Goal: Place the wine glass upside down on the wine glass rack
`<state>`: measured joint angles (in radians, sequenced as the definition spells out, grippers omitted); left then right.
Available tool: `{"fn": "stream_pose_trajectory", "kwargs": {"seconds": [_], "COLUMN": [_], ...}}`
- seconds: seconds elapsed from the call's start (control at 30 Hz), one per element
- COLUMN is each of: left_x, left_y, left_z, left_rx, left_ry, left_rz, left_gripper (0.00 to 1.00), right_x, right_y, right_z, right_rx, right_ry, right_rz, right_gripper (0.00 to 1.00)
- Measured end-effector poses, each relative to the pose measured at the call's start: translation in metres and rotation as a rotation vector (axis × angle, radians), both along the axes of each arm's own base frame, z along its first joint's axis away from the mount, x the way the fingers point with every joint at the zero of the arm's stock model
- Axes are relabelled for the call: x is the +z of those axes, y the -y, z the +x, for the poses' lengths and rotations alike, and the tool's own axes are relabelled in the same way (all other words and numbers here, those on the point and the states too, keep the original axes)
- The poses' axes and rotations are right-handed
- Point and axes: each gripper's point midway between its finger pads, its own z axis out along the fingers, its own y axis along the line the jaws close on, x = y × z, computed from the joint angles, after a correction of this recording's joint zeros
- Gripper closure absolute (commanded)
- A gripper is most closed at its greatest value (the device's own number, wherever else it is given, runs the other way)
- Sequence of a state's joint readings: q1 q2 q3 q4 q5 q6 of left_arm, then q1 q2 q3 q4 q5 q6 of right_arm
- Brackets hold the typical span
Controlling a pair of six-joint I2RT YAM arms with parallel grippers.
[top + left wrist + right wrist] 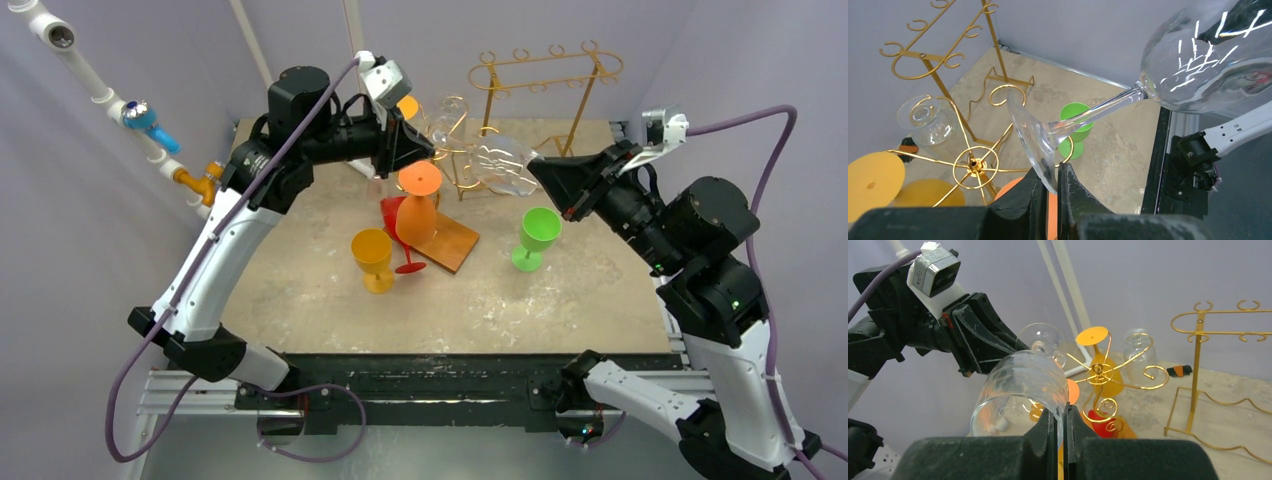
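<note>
A clear wine glass (pixel 500 165) lies sideways in the air between my two grippers. My left gripper (pixel 425 148) is shut on the edge of its foot (pixel 1030 135), as the left wrist view (pixel 1055 177) shows. My right gripper (pixel 535 170) is shut on the wall of the bowl at its rim (pixel 1018 385), seen in the right wrist view (pixel 1064 412). The round gold rack (pixel 455 140) with curled arms stands just behind and below the glass; its hub (pixel 975 164) and arms (pixel 1098 369) show in both wrist views.
A tall gold rack (pixel 545 70) stands at the back. Another clear glass (pixel 928 120) hangs on the round rack. An orange glass (pixel 418 200) is upside down. A yellow glass (pixel 373 255), a red glass (pixel 395 215), a brown board (pixel 455 243) and a green glass (pixel 538 235) sit on the table.
</note>
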<state>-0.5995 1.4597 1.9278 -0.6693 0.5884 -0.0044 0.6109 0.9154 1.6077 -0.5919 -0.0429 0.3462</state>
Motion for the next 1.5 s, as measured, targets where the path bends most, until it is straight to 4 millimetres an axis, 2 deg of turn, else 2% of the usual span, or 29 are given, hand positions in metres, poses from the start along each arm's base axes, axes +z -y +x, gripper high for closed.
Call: {"fn": "stream_pose_trajectory", "kwargs": {"seconds": [0.03, 0.17, 0.23, 0.33, 0.4, 0.47, 0.53, 0.6, 0.77, 0.97, 1.07, 1.27, 1.4, 1.5], "left_x": [0.002, 0.007, 0.008, 0.008, 0.007, 0.007, 0.008, 0.013, 0.024, 0.049, 0.062, 0.084, 0.087, 0.085], "left_y": [-0.001, -0.004, -0.004, -0.003, -0.004, -0.005, -0.005, -0.007, -0.015, -0.028, -0.042, -0.068, -0.079, -0.082], "left_z": [0.002, 0.004, 0.003, 0.002, 0.003, 0.005, 0.006, 0.011, 0.017, 0.015, 0.012, -0.003, -0.010, -0.013], "left_rx": [0.003, 0.005, -0.005, -0.012, -0.006, -0.001, 0.010, 0.035, 0.066, 0.090, 0.112, 0.129, 0.129, 0.109], "left_ry": [0.005, 0.019, 0.029, 0.030, 0.033, 0.039, 0.040, 0.058, 0.159, 0.417, 0.546, 0.789, 0.899, 0.962], "left_rz": [-0.001, -0.006, -0.006, -0.005, -0.001, 0.002, -0.003, -0.010, 0.023, 0.109, 0.158, 0.254, 0.313, 0.347], "left_gripper": [1.00, 0.72, 0.69, 0.73, 0.82, 0.97, 1.00, 1.00, 1.00, 1.00, 1.00, 1.00, 1.00, 1.00], "right_x": [0.001, 0.004, 0.005, 0.003, 0.003, 0.003, 0.001, -0.003, -0.009, -0.040, -0.050, -0.058, -0.048, -0.032], "right_y": [-0.001, -0.005, -0.007, -0.011, -0.013, -0.012, -0.014, -0.017, -0.029, -0.041, -0.042, -0.034, -0.026, -0.030], "right_z": [0.002, 0.006, 0.006, 0.008, 0.008, 0.007, 0.004, 0.001, -0.006, -0.006, -0.005, -0.010, -0.021, -0.030], "right_rx": [0.000, 0.006, 0.015, 0.028, 0.031, 0.035, 0.052, 0.077, 0.152, 0.206, 0.205, 0.203, 0.210, 0.258], "right_ry": [0.009, 0.038, 0.042, 0.038, 0.040, 0.044, 0.043, 0.042, 0.015, -0.080, -0.113, -0.134, -0.104, -0.061], "right_rz": [0.006, 0.026, 0.050, 0.073, 0.084, 0.093, 0.087, 0.075, 0.066, -0.018, -0.061, -0.150, -0.168, -0.152], "right_gripper": [1.00, 1.00, 1.00, 1.00, 1.00, 1.00, 0.98, 0.79, 0.42, 0.25, 0.02, 0.01, 0.01, 0.01]}}
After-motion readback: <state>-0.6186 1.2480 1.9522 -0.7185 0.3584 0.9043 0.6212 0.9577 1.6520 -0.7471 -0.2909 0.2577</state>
